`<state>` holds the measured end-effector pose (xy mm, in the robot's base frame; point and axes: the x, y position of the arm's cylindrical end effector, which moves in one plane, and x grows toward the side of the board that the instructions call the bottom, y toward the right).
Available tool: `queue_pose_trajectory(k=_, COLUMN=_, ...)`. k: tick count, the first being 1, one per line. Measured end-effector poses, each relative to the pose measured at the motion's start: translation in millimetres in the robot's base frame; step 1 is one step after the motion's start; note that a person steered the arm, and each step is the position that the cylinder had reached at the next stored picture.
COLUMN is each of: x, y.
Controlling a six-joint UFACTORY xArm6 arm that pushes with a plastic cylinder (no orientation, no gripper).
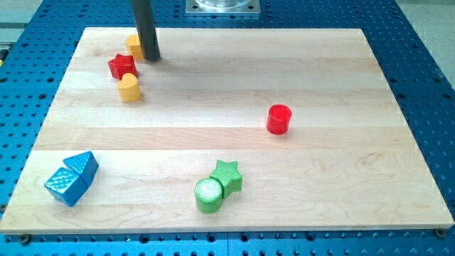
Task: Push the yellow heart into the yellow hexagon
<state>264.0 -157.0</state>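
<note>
The yellow heart [129, 88] lies near the view's top left, just below the red star [122, 66]. The yellow hexagon [134, 45] sits above the star, close to the board's top edge, partly hidden by the rod. My tip [151, 57] rests on the board right beside the hexagon, on its right side, and up-right of the star. The heart and the hexagon are apart, with the red star between them.
A red cylinder [279, 119] stands right of centre. A green star [227, 176] and a green cylinder [209, 195] touch near the bottom middle. Two blue blocks, a triangle [83, 165] and a cube [64, 185], sit at the bottom left. The wooden board [320, 71] lies on a blue perforated table.
</note>
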Motion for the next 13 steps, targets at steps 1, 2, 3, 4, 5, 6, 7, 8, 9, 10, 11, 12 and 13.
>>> queue_pose_trajectory(k=1, x=-13, y=-50)
queue_pose_trajectory(k=2, x=-7, y=-57)
queue_pose_trajectory(k=3, x=-1, y=-81)
queue_pose_trajectory(k=4, x=22, y=-110)
queue_pose_trajectory(k=5, x=48, y=-73)
queue_pose_trajectory(k=6, x=52, y=14)
queue_pose_trajectory(k=7, x=63, y=66)
queue_pose_trajectory(k=8, x=105, y=67)
queue_pose_trajectory(k=9, x=136, y=67)
queue_pose_trajectory(k=10, x=155, y=54)
queue_pose_trajectory(k=11, x=156, y=27)
queue_pose_trajectory(k=12, x=134, y=9)
queue_pose_trajectory(k=13, x=93, y=-14)
